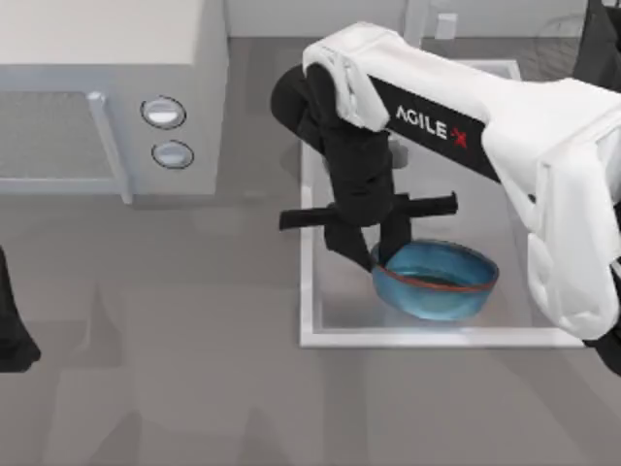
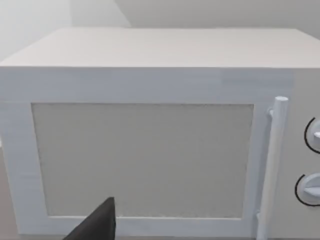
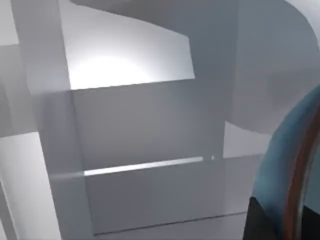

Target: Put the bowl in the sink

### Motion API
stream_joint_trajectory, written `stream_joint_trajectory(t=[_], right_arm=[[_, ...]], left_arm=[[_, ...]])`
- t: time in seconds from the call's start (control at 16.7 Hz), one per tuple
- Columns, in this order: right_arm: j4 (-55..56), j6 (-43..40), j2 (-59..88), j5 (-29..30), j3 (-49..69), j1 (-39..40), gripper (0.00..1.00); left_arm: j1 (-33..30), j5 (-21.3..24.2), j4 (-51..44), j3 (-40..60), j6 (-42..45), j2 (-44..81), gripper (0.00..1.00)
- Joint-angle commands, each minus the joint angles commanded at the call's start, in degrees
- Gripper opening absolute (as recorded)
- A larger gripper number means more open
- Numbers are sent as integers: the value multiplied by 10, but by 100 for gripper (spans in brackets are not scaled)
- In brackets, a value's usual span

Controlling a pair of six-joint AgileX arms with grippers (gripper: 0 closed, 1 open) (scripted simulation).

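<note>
The blue bowl (image 1: pixel 441 282) with its red rim sits low inside the white sink (image 1: pixel 427 338), near the sink's front edge and slightly tilted. My right gripper (image 1: pixel 381 254) reaches down from the right arm onto the bowl's left rim and is shut on it. In the right wrist view the bowl's blue wall and red rim (image 3: pixel 287 170) stand very close, with the sink's pale inner walls (image 3: pixel 140 125) behind. My left arm (image 1: pixel 12 330) stays parked at the table's far left edge.
A white microwave (image 1: pixel 107 97) with two round knobs (image 1: pixel 163 113) stands at the back left; the left wrist view faces its door (image 2: pixel 145 160) and handle (image 2: pixel 272 160). The faucet post (image 1: pixel 417 19) rises behind the sink. Grey tabletop lies in front.
</note>
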Motion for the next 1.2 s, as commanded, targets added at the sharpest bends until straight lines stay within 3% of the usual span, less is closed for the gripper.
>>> stream_joint_trajectory(t=[0.3, 0.54, 0.84, 1.2], right_arm=[[-175, -3, 1, -1, 182, 0, 0], [-222, -6, -1, -3, 229, 0, 0], [-212, -8, 18, -1, 266, 2, 0], [-52, -74, -27, 70, 117, 4, 0]], left_arm=[[0, 0, 0, 0, 0, 0, 100], [0, 0, 0, 0, 0, 0, 100], [0, 0, 0, 0, 0, 0, 100], [0, 0, 0, 0, 0, 0, 100]])
